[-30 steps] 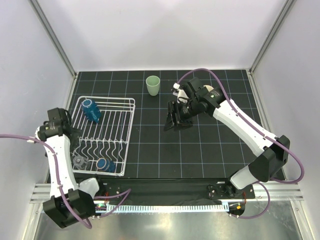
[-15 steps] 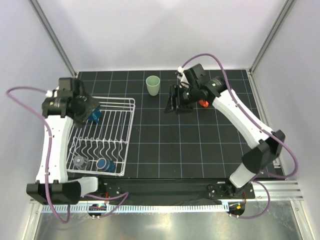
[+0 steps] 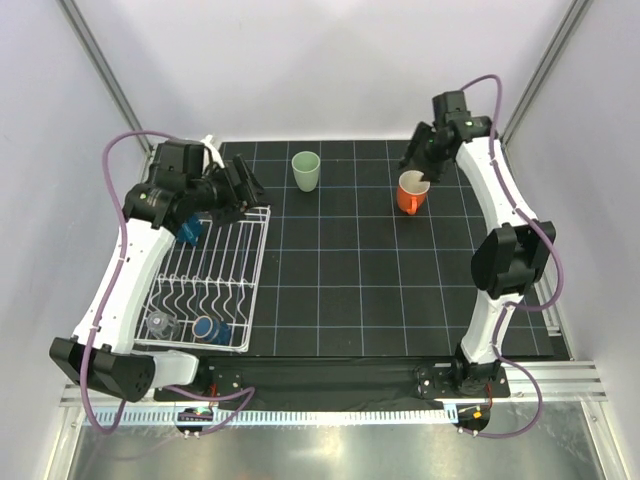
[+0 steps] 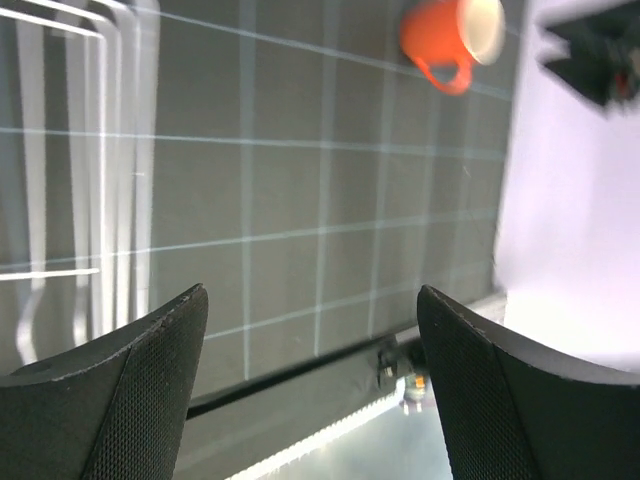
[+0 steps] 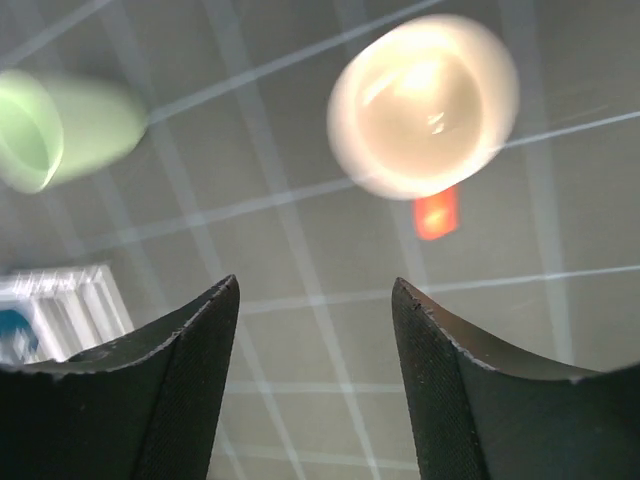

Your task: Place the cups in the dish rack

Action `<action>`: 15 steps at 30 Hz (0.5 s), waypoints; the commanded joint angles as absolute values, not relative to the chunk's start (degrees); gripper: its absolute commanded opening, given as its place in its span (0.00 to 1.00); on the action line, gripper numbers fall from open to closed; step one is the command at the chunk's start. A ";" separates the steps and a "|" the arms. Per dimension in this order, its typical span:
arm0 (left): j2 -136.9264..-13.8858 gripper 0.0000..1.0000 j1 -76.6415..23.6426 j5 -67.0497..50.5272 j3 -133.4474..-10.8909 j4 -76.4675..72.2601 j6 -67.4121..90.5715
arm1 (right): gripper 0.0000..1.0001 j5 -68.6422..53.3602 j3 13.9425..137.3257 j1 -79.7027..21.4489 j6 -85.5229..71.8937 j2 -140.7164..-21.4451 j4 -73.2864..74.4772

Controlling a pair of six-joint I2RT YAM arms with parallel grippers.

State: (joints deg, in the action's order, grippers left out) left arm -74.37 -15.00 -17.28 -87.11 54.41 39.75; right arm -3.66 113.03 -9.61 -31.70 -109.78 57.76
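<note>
Hovering by the far right corner of the white wire dish rack (image 3: 225, 250), the left end effector (image 4: 310, 292) is spread wide, empty. The right end effector (image 5: 315, 282), also open & empty, hangs over the orange mug (image 3: 408, 193) near the far right edge of the black gridded desk (image 3: 340, 290). The pale green handleless tumbler (image 3: 305, 170) stands btwn them w/ open desk around it; a blue mug (image 3: 185, 226), a smaller blue mug (image 3: 210, 328) & a clear glass (image 3: 160, 324) sit in the rack.

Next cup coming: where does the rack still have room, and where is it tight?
The dish rack is free across its middle rows, between the blue mug at its far left corner and the clear glass and smaller blue mug along its near edge. Its far right is bare too, near the left tool. The near edge is crowded.
</note>
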 commanded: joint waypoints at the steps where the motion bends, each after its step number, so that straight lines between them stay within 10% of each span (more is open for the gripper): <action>1: -72.60 0.82 -16.70 -26.98 -85.96 48.16 36.66 | 0.65 1.74 117.77 -6.87 -29.19 -112.31 60.37; 15: -73.56 0.84 -20.13 -29.62 -89.28 49.13 32.87 | 0.61 2.37 118.91 -1.85 -25.66 -122.51 58.10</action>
State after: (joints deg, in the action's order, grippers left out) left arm -73.03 -19.99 -27.27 -86.04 51.24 34.68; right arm 1.19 115.94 -2.74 -26.68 -122.06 58.76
